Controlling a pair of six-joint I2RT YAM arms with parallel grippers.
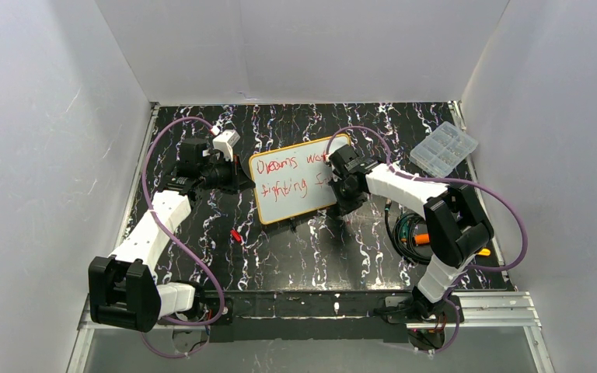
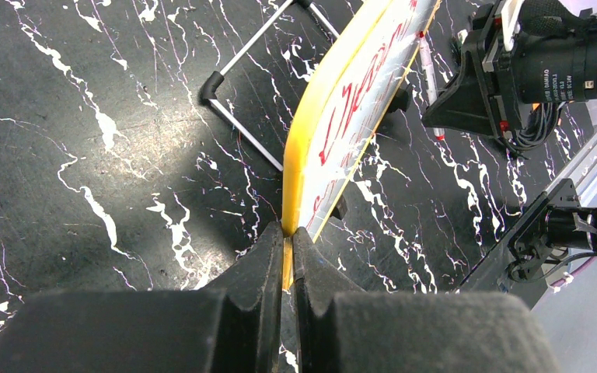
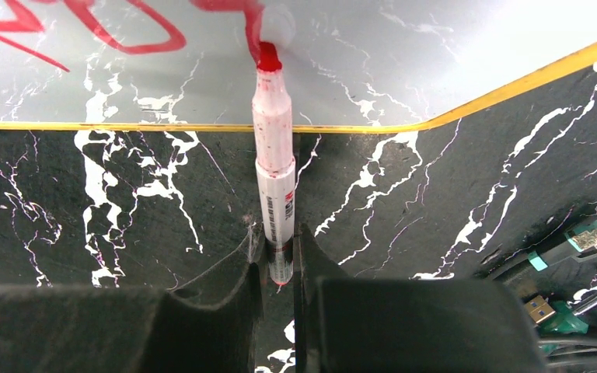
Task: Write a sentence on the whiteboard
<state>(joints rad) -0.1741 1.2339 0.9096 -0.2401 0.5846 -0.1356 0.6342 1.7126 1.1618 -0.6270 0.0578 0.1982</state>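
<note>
Whiteboard (image 1: 294, 194) edge between the left jaws

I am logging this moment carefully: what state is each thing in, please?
whiteboard: propped at a tilt, one edge clamped.
sentence: two red lines, right end hidden by the arm.
marker: uncapped, tip on the board.
left gripper: shut on whiteboard.
right gripper: shut on marker.

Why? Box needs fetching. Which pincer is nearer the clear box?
Right: right pincer holds a marker on the board, short of the box; left pincer clamps the board's left edge.
</note>
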